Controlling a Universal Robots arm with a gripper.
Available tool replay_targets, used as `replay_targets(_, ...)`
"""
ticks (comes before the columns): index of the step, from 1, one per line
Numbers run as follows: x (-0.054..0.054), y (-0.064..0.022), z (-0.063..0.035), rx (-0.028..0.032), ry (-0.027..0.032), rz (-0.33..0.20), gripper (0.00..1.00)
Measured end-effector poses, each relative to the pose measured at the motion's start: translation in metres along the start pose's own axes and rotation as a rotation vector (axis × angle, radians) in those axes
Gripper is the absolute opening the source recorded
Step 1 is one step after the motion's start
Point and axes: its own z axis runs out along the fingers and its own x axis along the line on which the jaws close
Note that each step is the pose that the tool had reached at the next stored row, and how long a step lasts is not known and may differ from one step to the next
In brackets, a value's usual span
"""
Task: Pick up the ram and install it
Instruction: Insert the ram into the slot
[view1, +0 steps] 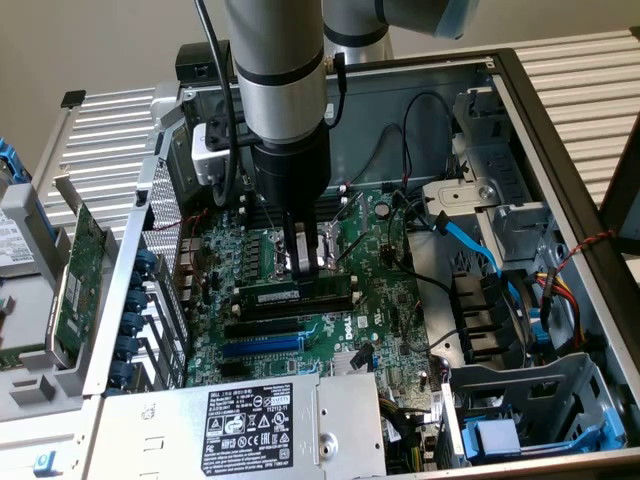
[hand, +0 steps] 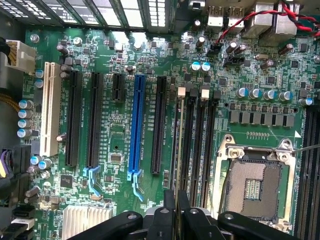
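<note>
Green motherboard (hand: 116, 132), CPU socket (hand: 252, 186)

The gripper (view1: 307, 272) was seen pointing straight down inside the open computer case (view1: 400, 110), its tips at the upper edge of the ram (view1: 295, 298), which was aligned along a slot on the motherboard (view1: 390, 310). A green expansion card (view1: 80, 275) was lying outside the case, at the exterior view's left.

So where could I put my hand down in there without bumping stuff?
Bare spots: the power supply's flat top beside the board, and the ribbed table outside the case. Crowded: the board around the ram, and the cables by the drive cage.
</note>
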Motion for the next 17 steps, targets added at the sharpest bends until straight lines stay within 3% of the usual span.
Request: replay_targets(17, -0.0001, 0.0011, 0.0018, 0.0035, 0.0002, 0.001, 0.14)
